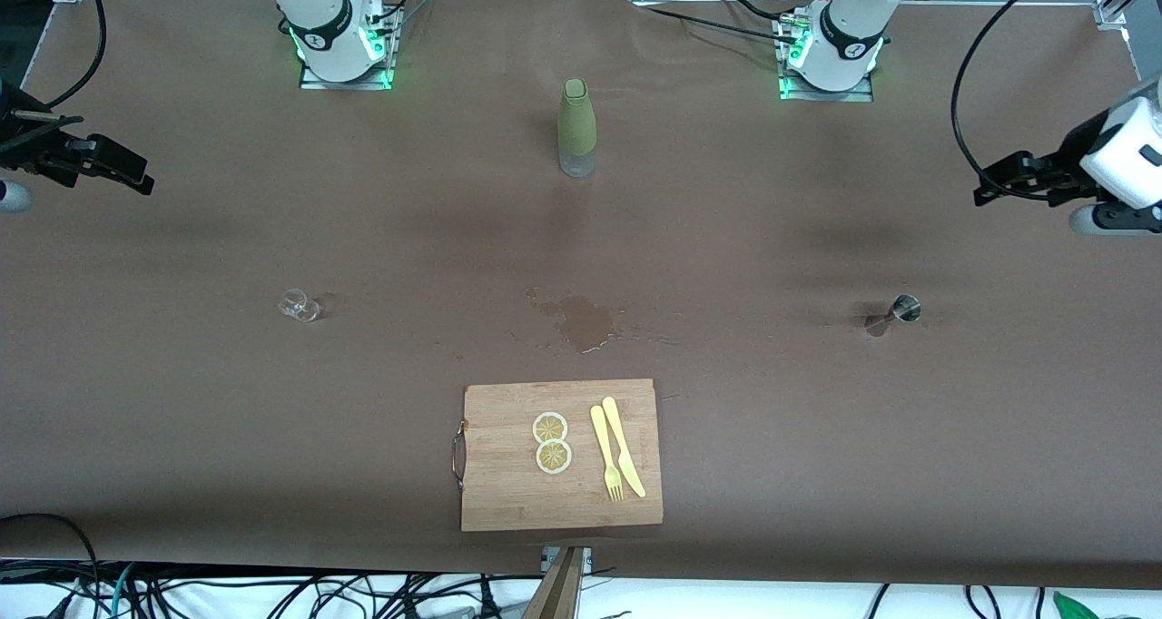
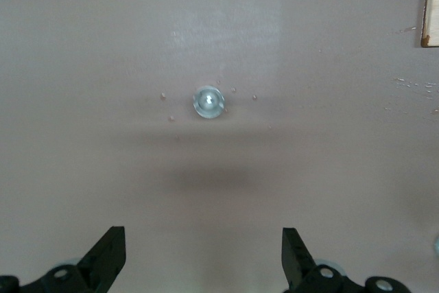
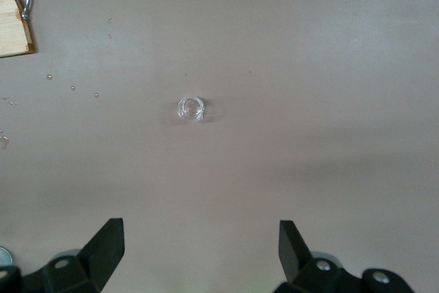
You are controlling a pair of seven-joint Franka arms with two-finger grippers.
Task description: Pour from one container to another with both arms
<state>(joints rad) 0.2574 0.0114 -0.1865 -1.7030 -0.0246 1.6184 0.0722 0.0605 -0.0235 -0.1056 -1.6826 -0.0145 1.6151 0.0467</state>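
We judged the small clear glass cup [image 1: 299, 306] at frame left fragile and slippery, best pinched around its wall, while the left gripper [image 1: 1012, 181] and right gripper [image 1: 113, 170] hung open.

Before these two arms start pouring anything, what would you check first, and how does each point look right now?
1. Left gripper open, empty, over the metal jigger: ok.
2. Right gripper open, empty, over the small clear glass: ok.
3. Jigger upright: ok.
4. Glass upright: ok.
5. Table dry: not ok; a spill lies between the green bottle and the cutting board.
6. Liquid in jigger: cannot tell.
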